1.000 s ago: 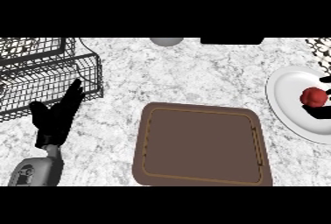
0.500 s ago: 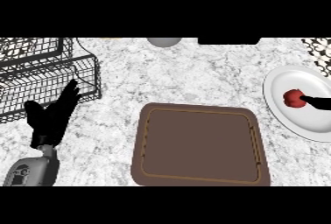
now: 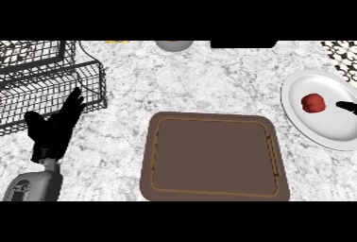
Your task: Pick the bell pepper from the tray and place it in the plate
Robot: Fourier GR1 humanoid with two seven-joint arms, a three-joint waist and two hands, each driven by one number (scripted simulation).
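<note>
The red bell pepper point(image 3: 313, 102) lies on the white plate point(image 3: 327, 132) at the right edge. The brown tray point(image 3: 213, 156) in the middle holds nothing. Only a black fingertip of my right hand point(image 3: 346, 107) shows at the right edge, just right of the pepper and apart from it. My left hand point(image 3: 57, 126) rests open at the left, fingers straight and pointing up, beside the wire basket.
A black wire basket point(image 3: 49, 80) stands at the back left, close to my left hand. A grey round object point(image 3: 174, 45) sits at the counter's far edge. A dark patterned item point(image 3: 342, 54) shows at the top right corner.
My right hand has let go of the pepper and drawn back to the right, out of view but for a fingertip. The pepper now lies free on the plate.
</note>
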